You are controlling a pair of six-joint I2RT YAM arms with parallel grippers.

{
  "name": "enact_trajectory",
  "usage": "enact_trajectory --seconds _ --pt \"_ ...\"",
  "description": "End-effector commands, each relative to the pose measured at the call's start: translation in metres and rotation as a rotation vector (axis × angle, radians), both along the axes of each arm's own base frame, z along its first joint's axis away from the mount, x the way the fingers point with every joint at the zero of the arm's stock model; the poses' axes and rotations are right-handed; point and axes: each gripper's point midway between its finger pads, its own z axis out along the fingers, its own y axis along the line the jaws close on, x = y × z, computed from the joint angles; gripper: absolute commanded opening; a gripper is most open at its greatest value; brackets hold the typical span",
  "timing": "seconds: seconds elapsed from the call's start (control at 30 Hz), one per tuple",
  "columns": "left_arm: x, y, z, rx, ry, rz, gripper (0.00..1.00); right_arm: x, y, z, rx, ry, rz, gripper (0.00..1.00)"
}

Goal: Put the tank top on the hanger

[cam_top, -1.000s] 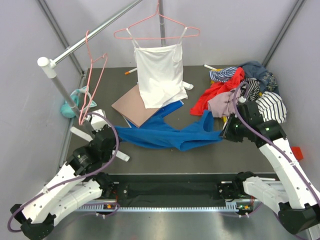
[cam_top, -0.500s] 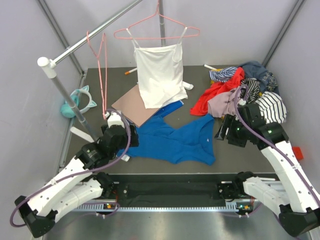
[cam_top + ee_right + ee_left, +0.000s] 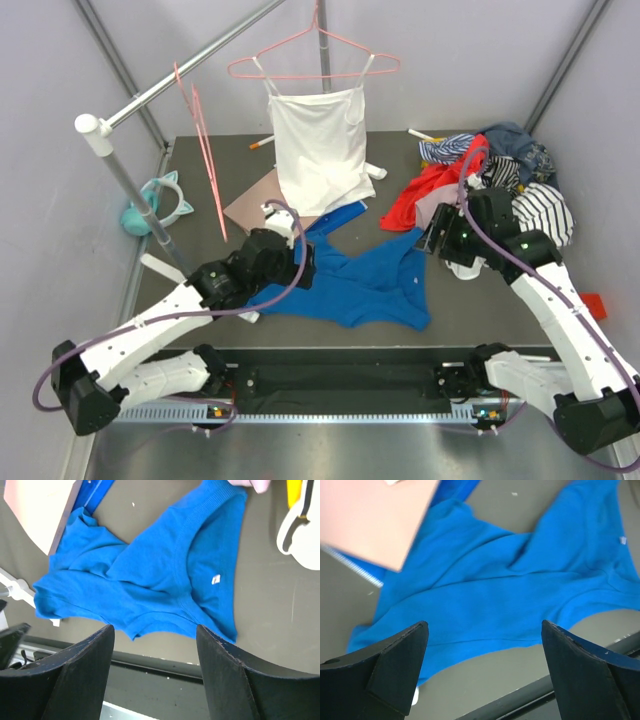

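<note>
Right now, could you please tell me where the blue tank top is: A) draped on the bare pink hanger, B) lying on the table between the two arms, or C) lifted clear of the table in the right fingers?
B: the tank top lies crumpled on the table, and the hanger hangs bare.

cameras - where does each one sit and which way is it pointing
Top external: above and behind the robot, looking down at the table; left gripper and right gripper show.
Left wrist: on that wrist, facing down at the tank top; left gripper shows, open.
Right wrist: likewise; right gripper shows, open.
All share the tank top.
</note>
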Motion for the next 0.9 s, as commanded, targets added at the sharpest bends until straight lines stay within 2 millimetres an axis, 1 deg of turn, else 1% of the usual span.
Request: enact_trajectory --seconds 0.0,0.03,0.07,0.1,0.13,0.17,0.2,0.23,0.27,0.3,0.33,0.37,0.4,0.43,0.47,0.5,0.57,0.6,0.63,0.67,0.7,0.73,0.77,0.8,0.83,0.87 --pt "0.003 -0.041 0.025 -0.058 -0.072 -0.112 0.99 0.020 0.010 0.035 0.039 -0.145 0.026 0.66" --pt "-0.001 -0.050 0.029 -0.065 -0.076 -0.135 0.99 0.021 0.009 0.036 0.040 -0.154 0.026 0.66" --pt "-0.002 -0.055 0.031 -0.068 -0.083 -0.141 0.99 0.021 0.010 0.034 0.041 -0.151 0.024 0.66" --pt "-0.002 -0.062 0.029 -0.059 -0.081 -0.152 0.99 0.022 0.010 0.035 0.048 -0.159 0.019 0.66" --pt "-0.001 -0.069 0.039 -0.067 -0.096 -0.163 0.99 0.023 0.010 0.035 0.053 -0.163 0.016 0.66" --pt "-0.006 -0.078 0.041 -0.057 -0.104 -0.194 0.99 0.023 0.011 0.032 0.055 -0.157 0.013 0.66" --pt "-0.005 -0.084 0.038 -0.036 -0.101 -0.203 0.99 0.024 0.011 0.033 0.065 -0.166 0.007 0.66" --pt "-0.005 -0.092 0.051 -0.051 -0.119 -0.216 0.99 0.024 0.012 0.033 0.070 -0.169 0.006 0.66" --pt "-0.008 -0.102 0.051 -0.041 -0.120 -0.242 0.99 0.024 0.012 0.030 0.069 -0.167 0.006 0.66" --pt "-0.007 -0.111 0.067 -0.064 -0.142 -0.258 0.99 0.024 0.012 0.031 0.072 -0.171 0.003 0.66" --pt "-0.011 -0.119 0.075 -0.073 -0.152 -0.282 0.99 0.025 0.011 0.030 0.068 -0.169 0.002 0.66" --pt "-0.012 -0.125 0.078 -0.055 -0.157 -0.303 0.99 0.025 0.011 0.030 0.068 -0.173 0.000 0.66" --pt "-0.011 -0.134 0.100 -0.080 -0.190 -0.312 0.99 0.024 0.011 0.031 0.065 -0.175 0.005 0.66" --pt "-0.015 -0.140 0.109 -0.077 -0.208 -0.337 0.99 0.024 0.010 0.030 0.064 -0.176 0.000 0.66" --pt "-0.014 -0.143 0.110 -0.054 -0.204 -0.342 0.99 0.024 0.010 0.029 0.061 -0.176 0.001 0.66" --pt "-0.012 -0.148 0.135 -0.089 -0.235 -0.339 0.99 0.023 0.009 0.030 0.061 -0.179 0.000 0.66" --pt "-0.006 -0.141 0.152 -0.072 -0.263 -0.295 0.99 0.022 0.007 0.030 0.056 -0.180 -0.006 0.66" --pt "0.000 -0.138 0.177 -0.097 -0.306 -0.260 0.99 0.021 0.006 0.031 0.057 -0.188 -0.008 0.66" --pt "0.012 -0.123 0.189 -0.061 -0.360 -0.176 0.99 0.021 0.005 0.030 0.053 -0.186 -0.014 0.66" --pt "0.019 -0.113 0.201 -0.048 -0.389 -0.118 0.99 0.020 0.004 0.029 0.053 -0.189 -0.017 0.66" --pt "0.025 -0.094 0.224 -0.032 -0.422 -0.034 0.99 0.019 0.004 0.030 0.055 -0.195 -0.020 0.67" --pt "0.035 -0.069 0.238 0.019 -0.464 0.096 0.99 0.018 0.003 0.027 0.053 -0.191 -0.023 0.67" --pt "0.042 -0.057 0.243 0.070 -0.480 0.172 0.99 0.018 0.002 0.027 0.055 -0.192 -0.025 0.67" --pt "0.042 -0.037 0.266 0.086 -0.501 0.244 0.99 0.017 0.002 0.027 0.056 -0.191 -0.026 0.67" --pt "0.046 -0.022 0.274 0.118 -0.510 0.307 0.99 0.016 0.002 0.024 0.055 -0.187 -0.025 0.67" --pt "0.051 -0.007 0.291 0.124 -0.532 0.391 0.99 0.016 0.003 0.024 0.060 -0.190 -0.025 0.67"
